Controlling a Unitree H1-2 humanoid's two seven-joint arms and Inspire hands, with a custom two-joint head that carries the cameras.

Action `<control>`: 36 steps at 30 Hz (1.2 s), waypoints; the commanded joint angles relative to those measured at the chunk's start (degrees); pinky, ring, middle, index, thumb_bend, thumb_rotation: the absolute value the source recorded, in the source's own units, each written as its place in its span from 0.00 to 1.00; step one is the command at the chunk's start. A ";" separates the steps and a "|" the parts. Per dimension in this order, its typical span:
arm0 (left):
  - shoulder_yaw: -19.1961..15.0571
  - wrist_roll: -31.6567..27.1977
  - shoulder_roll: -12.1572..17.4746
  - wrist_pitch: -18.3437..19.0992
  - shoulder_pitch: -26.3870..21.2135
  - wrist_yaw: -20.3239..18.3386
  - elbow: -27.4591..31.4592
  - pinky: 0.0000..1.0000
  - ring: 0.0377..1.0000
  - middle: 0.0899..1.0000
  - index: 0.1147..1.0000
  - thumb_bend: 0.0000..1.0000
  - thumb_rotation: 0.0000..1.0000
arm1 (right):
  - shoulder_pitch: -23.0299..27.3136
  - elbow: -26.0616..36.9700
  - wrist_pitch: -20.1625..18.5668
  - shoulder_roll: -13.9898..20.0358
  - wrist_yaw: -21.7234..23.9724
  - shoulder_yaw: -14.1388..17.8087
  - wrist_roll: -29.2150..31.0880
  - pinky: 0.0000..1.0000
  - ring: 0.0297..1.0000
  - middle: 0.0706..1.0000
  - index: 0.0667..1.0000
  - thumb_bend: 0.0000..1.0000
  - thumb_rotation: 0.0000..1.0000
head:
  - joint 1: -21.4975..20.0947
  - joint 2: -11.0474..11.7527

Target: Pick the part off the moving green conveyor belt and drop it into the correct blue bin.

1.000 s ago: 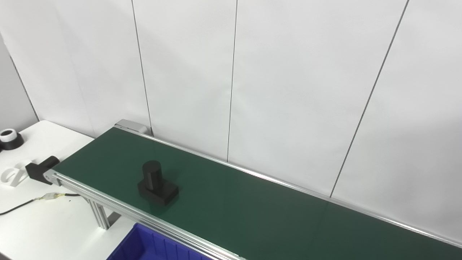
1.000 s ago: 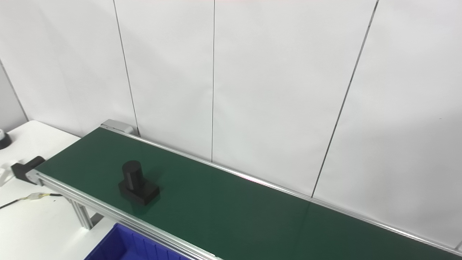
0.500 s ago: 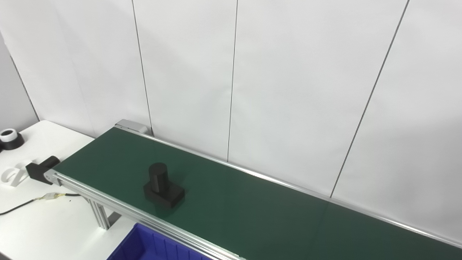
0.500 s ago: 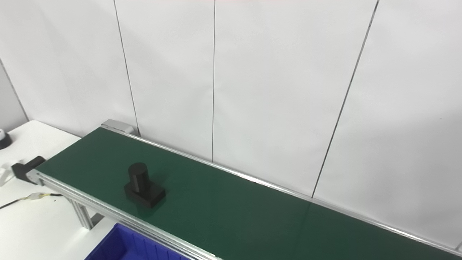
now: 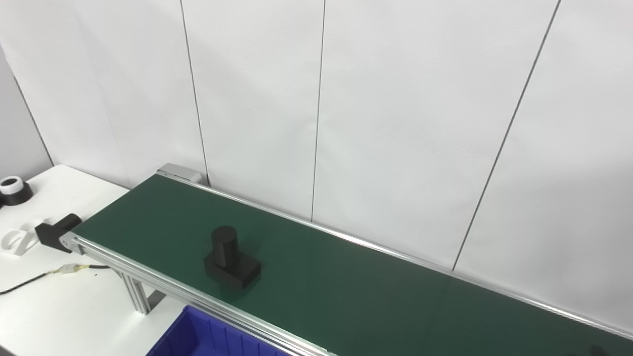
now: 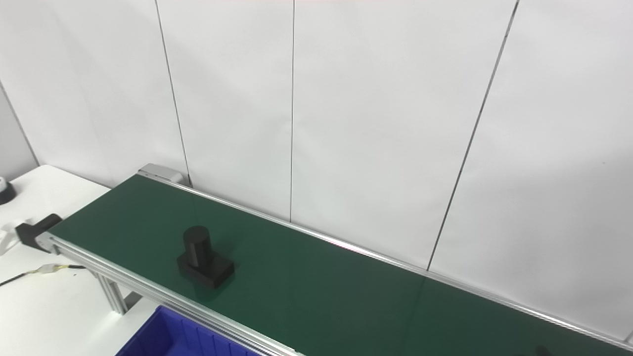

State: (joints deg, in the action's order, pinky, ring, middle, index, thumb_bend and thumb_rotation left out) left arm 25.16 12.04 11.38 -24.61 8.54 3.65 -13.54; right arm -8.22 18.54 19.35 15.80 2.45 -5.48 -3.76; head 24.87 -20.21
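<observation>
The black part (image 5: 231, 258) — an upright cylinder on a square base — stands on the green conveyor belt (image 5: 346, 287), toward its left end and nearer the front rail than the back one. Below that rail, a corner of the blue bin (image 5: 207, 336) shows at the bottom edge. Of the robot hands, only the fingertips of the right one are just in view, at the bottom right, so I cannot tell their state. On the white table (image 5: 44, 306) at left lie a cable (image 5: 29, 282) and 1 small black block (image 5: 52, 231).

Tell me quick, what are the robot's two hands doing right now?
Left hand: not in view, so it cannot be told.
Right hand: only its fingertips just in view, over the belt at the bottom right.
The black part sits alone on the green belt, untouched.
</observation>
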 commanded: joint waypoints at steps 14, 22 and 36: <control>1.19 -4.00 1.38 -2.29 1.07 0.94 4.02 0.62 0.68 0.72 0.71 1.00 0.19 | 4.87 -1.33 -3.15 -0.27 4.38 1.33 -1.33 0.73 0.85 0.87 0.94 0.99 0.19 | -1.57 -0.51; -0.25 -7.53 1.22 -2.30 0.69 -1.47 3.30 0.62 0.69 0.73 0.71 1.00 0.19 | 7.07 -0.90 -6.55 -1.78 5.71 0.30 -3.30 0.76 0.84 0.87 0.95 0.99 0.37 | -10.50 -3.68; -5.77 -10.83 0.05 -2.30 2.15 -8.96 4.65 0.59 0.71 0.76 0.71 1.00 0.19 | 12.33 1.20 -16.65 -4.12 7.58 -2.50 -13.52 0.77 0.81 0.84 0.90 0.92 0.45 | -17.98 -6.79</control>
State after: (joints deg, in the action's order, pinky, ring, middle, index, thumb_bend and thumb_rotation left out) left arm 19.79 0.92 11.61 -24.62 10.93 -4.89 -10.71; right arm 2.78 18.42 3.04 11.46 9.93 -8.05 -17.15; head 6.86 -26.98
